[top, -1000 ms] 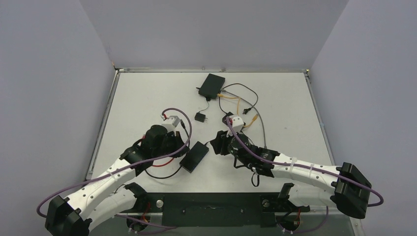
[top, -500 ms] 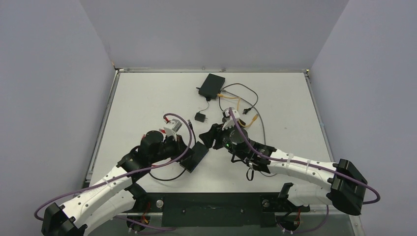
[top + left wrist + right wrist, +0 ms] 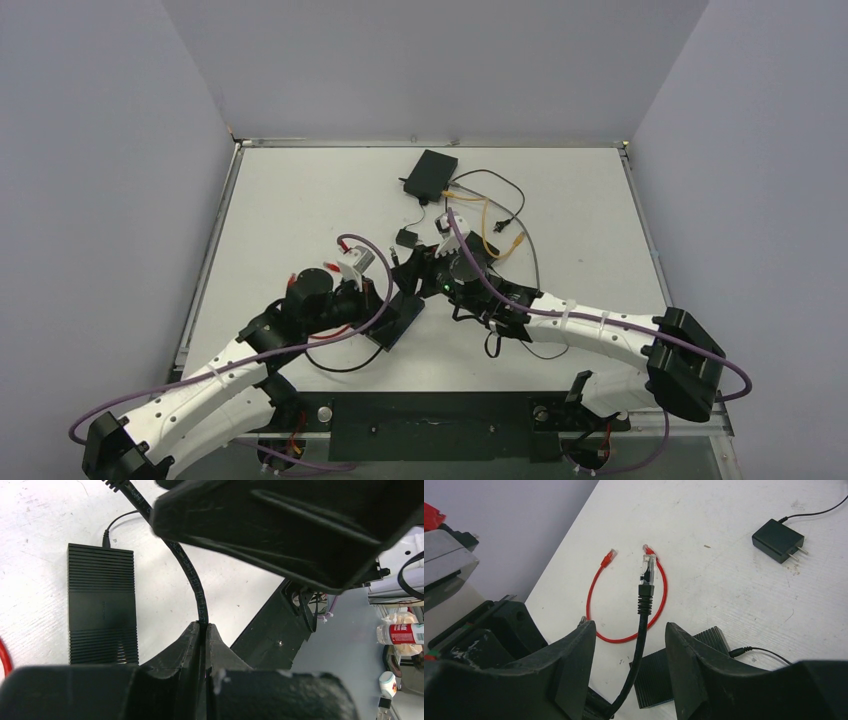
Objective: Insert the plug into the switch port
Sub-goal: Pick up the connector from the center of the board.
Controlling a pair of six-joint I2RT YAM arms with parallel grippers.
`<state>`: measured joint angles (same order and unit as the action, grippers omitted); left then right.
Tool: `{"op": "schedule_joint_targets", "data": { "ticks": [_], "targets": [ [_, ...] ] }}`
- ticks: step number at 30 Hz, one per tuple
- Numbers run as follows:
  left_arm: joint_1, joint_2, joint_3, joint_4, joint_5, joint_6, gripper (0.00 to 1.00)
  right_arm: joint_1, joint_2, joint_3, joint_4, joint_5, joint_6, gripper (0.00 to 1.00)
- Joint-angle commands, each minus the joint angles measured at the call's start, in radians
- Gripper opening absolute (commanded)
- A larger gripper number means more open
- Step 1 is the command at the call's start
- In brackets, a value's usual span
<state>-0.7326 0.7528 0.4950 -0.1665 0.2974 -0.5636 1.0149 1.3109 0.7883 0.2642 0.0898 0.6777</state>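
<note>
**Over mid-desk, a plug waiting to change hands**

Above the middle of the desk (image 3: 300, 200), the two arms met nose to nose. We saw the left fingers (image 3: 190, 645) pressed fully together on the black cable (image 3: 192, 580), pinching it some way back from its end. The plug (image 3: 647, 567), clear-bodied on a black boot, stood up off the desk between the right fingers (image 3: 574, 665). These were spread apart on either side of the cable and touched nothing. Below lay a red cable (image 3: 665, 592) in a loop, a ribbed black box (image 3: 102, 605) and a small wall adapter (image 3: 775, 540).

We judged the step in hand to be a handover. The right side needed to take the cable close behind the plug, because the left grip sat too far back to steer it. We would have closed on the boot, not on the clear body, so that the latch tab stayed free. The left pinch should have let go only once the right grip was firm.

The switch (image 3: 430, 173), as we took the black box with orange leads to be, lay well apart toward the far edge. The insertion itself had not begun. Which port was free we could not tell.
</note>
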Motion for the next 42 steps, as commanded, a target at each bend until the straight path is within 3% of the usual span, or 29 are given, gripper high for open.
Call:
{"op": "schedule_joint_targets", "data": {
  "ticks": [1, 9, 14, 22, 26, 29, 33, 35, 39, 42],
  "targets": [
    [-0.013, -0.029, 0.004, 0.074, 0.027, 0.009, 0.00, -0.007, 0.024, 0.046, 0.059, -0.018, 0.021, 0.50],
    [-0.020, -0.061, -0.003, 0.083, 0.040, 0.007, 0.00, -0.018, 0.038, 0.027, 0.085, -0.016, 0.037, 0.47],
    [-0.025, -0.071, -0.008, 0.089, 0.046, 0.007, 0.00, -0.021, 0.041, 0.016, 0.108, -0.037, 0.040, 0.34],
    [-0.027, -0.084, -0.013, 0.096, 0.040, 0.003, 0.00, -0.030, 0.047, 0.004, 0.142, -0.081, 0.057, 0.25],
    [-0.027, -0.095, -0.016, 0.101, 0.041, 0.001, 0.00, -0.030, 0.051, -0.002, 0.159, -0.096, 0.063, 0.16],
    [-0.028, -0.102, -0.020, 0.106, 0.041, -0.002, 0.00, -0.032, 0.048, -0.010, 0.169, -0.114, 0.062, 0.00],
    [-0.030, -0.101, -0.020, 0.106, 0.039, -0.014, 0.00, -0.032, 0.034, -0.023, 0.179, -0.114, 0.049, 0.00],
    [-0.028, -0.103, -0.018, 0.101, 0.022, -0.022, 0.11, -0.031, 0.022, -0.031, 0.182, -0.112, 0.040, 0.00],
    [-0.028, -0.118, -0.005, 0.077, -0.022, -0.034, 0.45, -0.031, -0.012, -0.056, 0.186, -0.108, 0.011, 0.00],
    [-0.027, -0.128, 0.026, 0.036, -0.062, -0.033, 0.55, -0.031, -0.050, -0.077, 0.180, -0.108, -0.015, 0.00]
  ]
}}
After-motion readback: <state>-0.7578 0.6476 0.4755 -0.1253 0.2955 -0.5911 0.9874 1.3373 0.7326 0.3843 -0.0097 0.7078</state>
